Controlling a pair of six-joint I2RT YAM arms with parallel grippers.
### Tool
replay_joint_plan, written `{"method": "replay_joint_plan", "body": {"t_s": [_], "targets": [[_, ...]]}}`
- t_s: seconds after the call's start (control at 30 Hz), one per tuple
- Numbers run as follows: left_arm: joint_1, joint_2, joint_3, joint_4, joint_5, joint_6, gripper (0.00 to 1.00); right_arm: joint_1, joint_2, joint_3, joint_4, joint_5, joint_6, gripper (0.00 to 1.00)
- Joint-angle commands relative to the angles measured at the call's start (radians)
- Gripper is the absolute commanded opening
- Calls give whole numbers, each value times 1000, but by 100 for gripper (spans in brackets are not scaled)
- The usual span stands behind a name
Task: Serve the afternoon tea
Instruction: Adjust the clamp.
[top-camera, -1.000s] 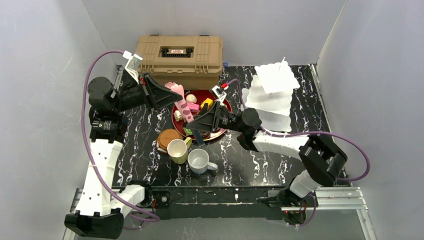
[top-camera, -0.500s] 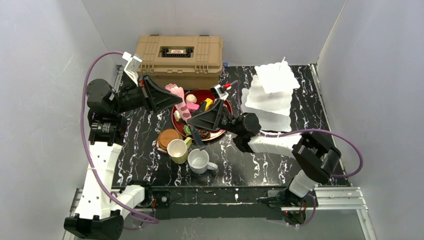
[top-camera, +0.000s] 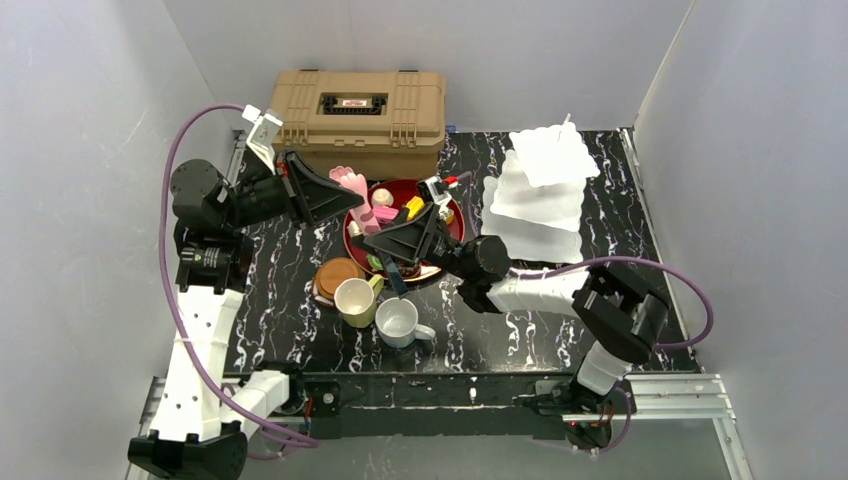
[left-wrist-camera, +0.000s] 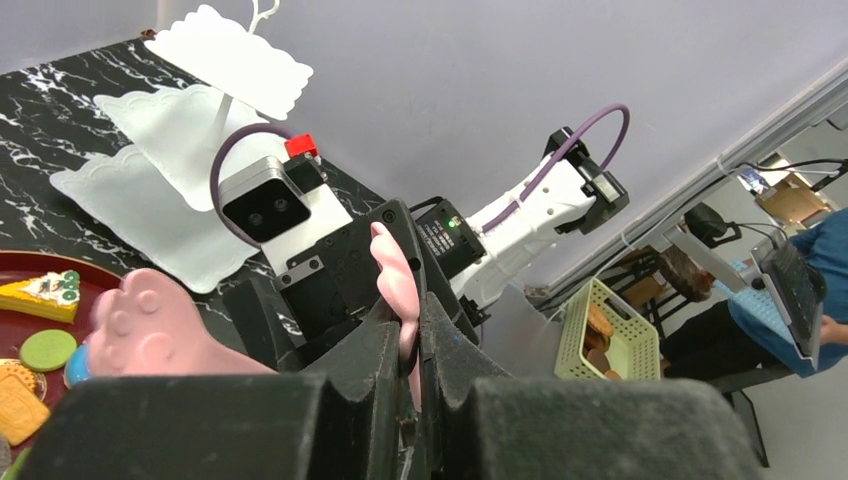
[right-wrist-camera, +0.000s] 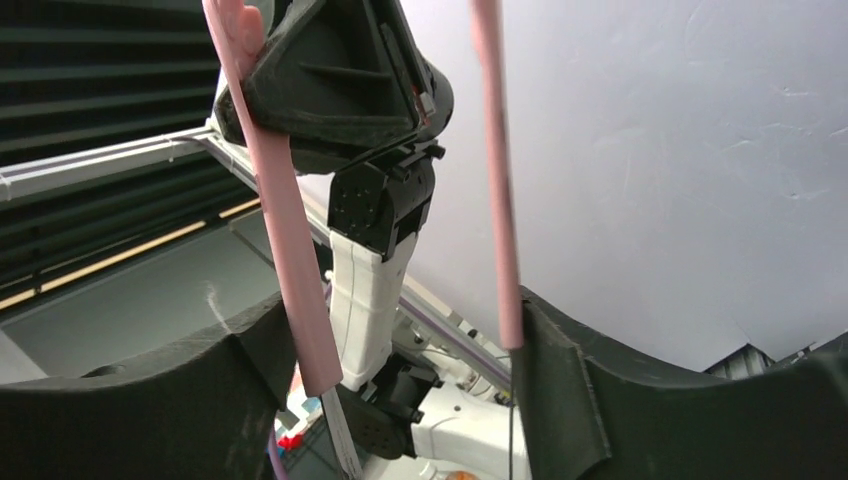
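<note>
Pink paw-tipped tongs hang over the red plate of toy pastries. My left gripper is shut on one pink arm near its paw end. My right gripper reaches in from the right, with its jaws standing wide. In the right wrist view both tong arms run down between its fingers, each arm against a finger. A brown coaster, a pale yellow mug and a white mug stand in front of the plate.
A tan ribbed toolbox sits at the back behind the plate. A white tiered stand rises at the back right. Both arms crowd the space over the plate and mugs.
My right gripper has slid left along the tongs and its jaws have narrowed onto the two pink arms. The left gripper has held its grip and hardly moved.
</note>
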Motion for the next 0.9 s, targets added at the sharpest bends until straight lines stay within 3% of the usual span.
{"method": "replay_joint_plan", "body": {"t_s": [0.0,0.17,0.27,0.4,0.5,0.57,0.67,0.7,0.77,0.87], "targets": [[7,-26,-7,4,-6,8,0,10,-55,16,110,82,-43,74],[12,-39,-8,-49,-20,65,0,11,-72,35,90,78,-55,61],[17,-46,-3,-165,-32,159,3,11,-102,20,30,70,-64,60],[31,-33,15,-242,-32,213,20,1,-172,-40,-122,59,-90,63],[38,-22,19,-255,-21,210,29,-10,-273,-75,-370,41,-176,64],[41,-21,16,-267,-25,213,46,-18,-348,-83,-571,41,-256,64],[43,-30,24,-340,-85,274,85,-47,-440,-82,-825,36,-328,60],[45,-34,32,-364,-107,303,91,-63,-466,-79,-915,28,-343,59],[46,-35,56,-422,-147,361,97,-105,-509,-63,-1097,6,-384,60],[52,-26,89,-519,-202,439,98,-174,-542,-11,-1403,-35,-484,60]]}}
